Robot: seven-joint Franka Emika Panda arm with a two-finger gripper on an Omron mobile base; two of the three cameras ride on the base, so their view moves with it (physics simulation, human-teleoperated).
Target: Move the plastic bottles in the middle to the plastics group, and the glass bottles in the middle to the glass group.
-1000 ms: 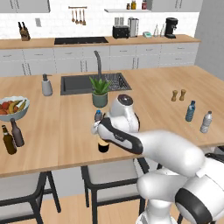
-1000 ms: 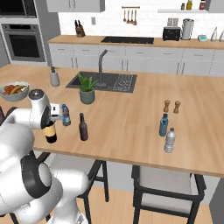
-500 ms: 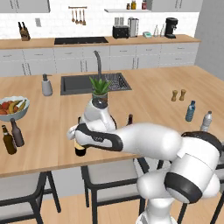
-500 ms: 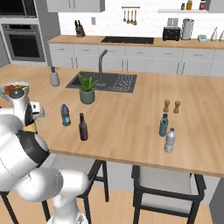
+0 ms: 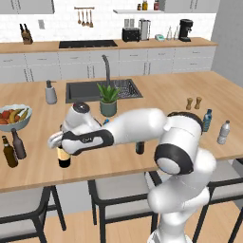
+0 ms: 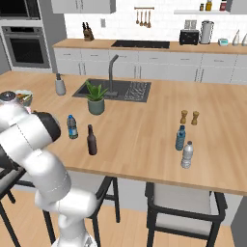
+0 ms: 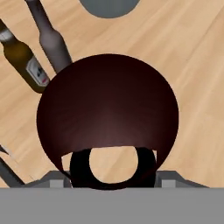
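Wine bottle [image 7: 107, 109] upright, clamped between jaws, above counter [image 7: 183, 52]

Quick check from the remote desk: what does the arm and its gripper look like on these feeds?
The arm is glossy white, made of rounded, bulbous segments with dark charcoal bands at the joints. The gripper end is mostly white and pale grey with dark trim. No cables are visible.

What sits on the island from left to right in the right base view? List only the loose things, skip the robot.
Soap dispenser → water bottle → beer bottle → potted plant → blue-tinted bottle → clear pale-capped bottle → right shaker.
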